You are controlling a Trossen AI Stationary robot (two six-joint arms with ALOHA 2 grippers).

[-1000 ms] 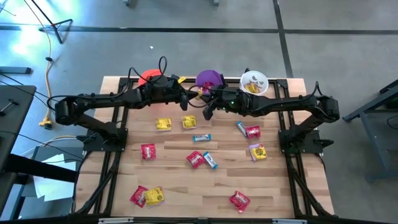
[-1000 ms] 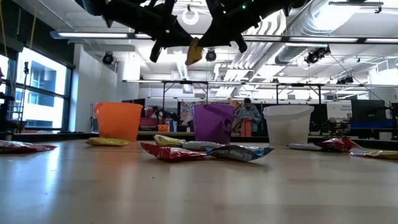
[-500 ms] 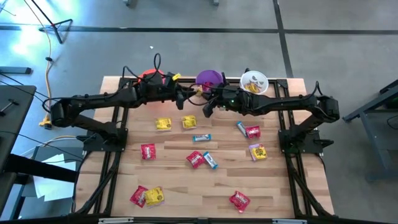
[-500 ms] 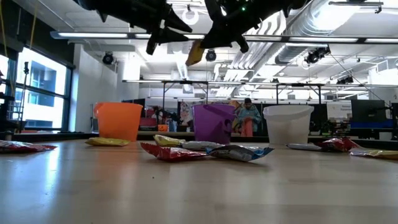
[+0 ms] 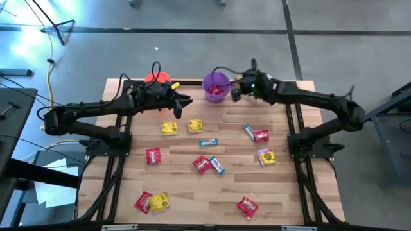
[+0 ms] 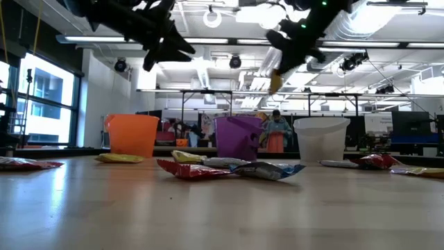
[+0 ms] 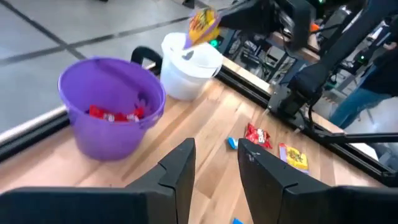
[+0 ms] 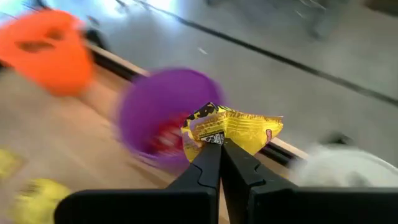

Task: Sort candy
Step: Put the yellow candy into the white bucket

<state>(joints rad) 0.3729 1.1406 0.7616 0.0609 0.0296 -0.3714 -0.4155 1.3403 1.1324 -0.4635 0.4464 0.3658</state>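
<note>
My right gripper [image 5: 234, 94] is shut on a yellow candy packet [image 8: 231, 129], high over the table's far edge between the purple cup [image 5: 216, 86] and the white cup [image 7: 189, 61]. The purple cup holds red packets [image 7: 113, 114]. My left gripper [image 7: 217, 167] hangs open with nothing in it, in the air near the orange cup [image 5: 156, 77], pointing toward the purple cup. Several red, yellow and blue candies lie flat on the wooden table [image 5: 186, 186], among them two yellow packets [image 5: 169, 128] and a blue bar [image 5: 207, 142]. My right gripper pinches the yellow packet by one edge [image 8: 217, 140] between its two shut fingertips. The fingers slant down, coming from the table's right side. The packet sticks out beyond the fingertips, lifted clear of the table and the cups [image 6: 275, 81].
The three cups stand in a row along the far edge. The right arm [image 5: 308, 102] covers most of the white cup from above. Dark frame rails [image 5: 122, 154] run down both sides of the table. People and desks show in the room beyond.
Both grippers met at the yellow packet over the far middle. My left gripper opened, let the packet go and drew back toward the table's left edge. My right gripper kept the packet and swung it right and toward the far edge, past the purple cup.
</note>
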